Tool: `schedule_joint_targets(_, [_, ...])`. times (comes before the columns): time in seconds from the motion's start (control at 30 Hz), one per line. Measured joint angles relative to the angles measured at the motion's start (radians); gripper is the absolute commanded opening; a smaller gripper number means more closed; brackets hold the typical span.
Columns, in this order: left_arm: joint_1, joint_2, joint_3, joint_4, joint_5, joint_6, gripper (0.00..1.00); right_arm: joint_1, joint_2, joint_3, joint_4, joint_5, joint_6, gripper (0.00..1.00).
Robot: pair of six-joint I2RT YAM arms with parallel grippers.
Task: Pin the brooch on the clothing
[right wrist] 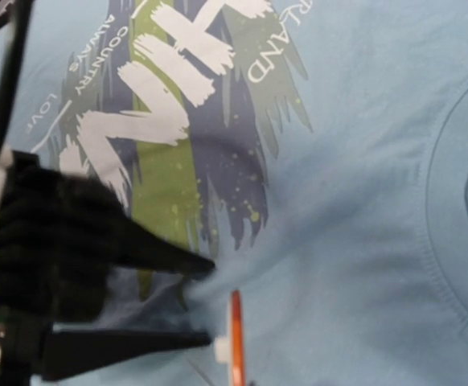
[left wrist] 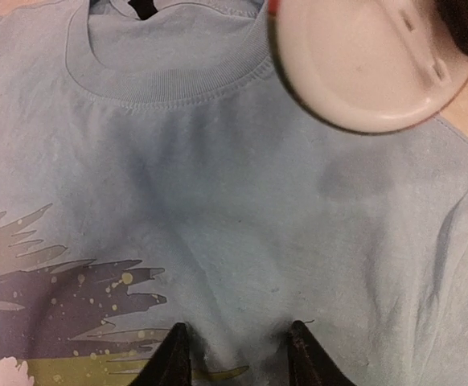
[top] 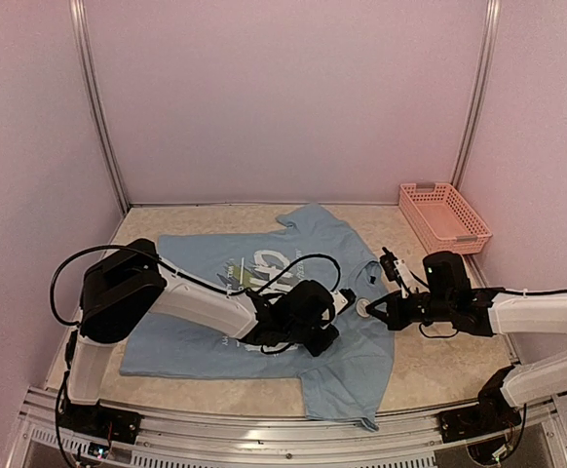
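The clothing, a light blue T-shirt [top: 264,302] with white lettering and grey-green streaks, lies flat on the table. My left gripper [top: 334,314] presses down on its chest below the collar. Its fingertips stand partly apart in the left wrist view [left wrist: 238,354] and pinch up a small ridge of fabric. The right wrist view shows these black fingers [right wrist: 162,257] around the fold. My right gripper [top: 375,310] is shut on the brooch [top: 361,309], a white disc [left wrist: 363,64] with an orange rim [right wrist: 236,338], held just right of the fold. The right gripper's own fingers are out of its wrist view.
A pink plastic basket [top: 444,216] stands at the back right by the wall. The shirt's collar [left wrist: 170,80] lies just beyond the left fingertips. Pale walls and metal posts close in the table on three sides.
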Motion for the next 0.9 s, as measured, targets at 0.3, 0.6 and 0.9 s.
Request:
schedule_joint_targets(0.3, [0.01, -0.004, -0.081, 0.153, 0.059, -0.001, 0.0, -0.01, 0.001, 0.011, -0.005, -0.003, -0.012, 0.0])
schedule_joint_targets(0.6, [0.01, -0.051, -0.202, 0.274, 0.127, 0.012, 0.0, -0.028, 0.007, 0.04, 0.035, -0.043, -0.1, 0.0])
schedule_joint_targets(0.9, [0.038, -0.115, -0.275, 0.349, 0.327, 0.036, 0.0, -0.024, 0.079, -0.08, 0.356, -0.104, -0.229, 0.0])
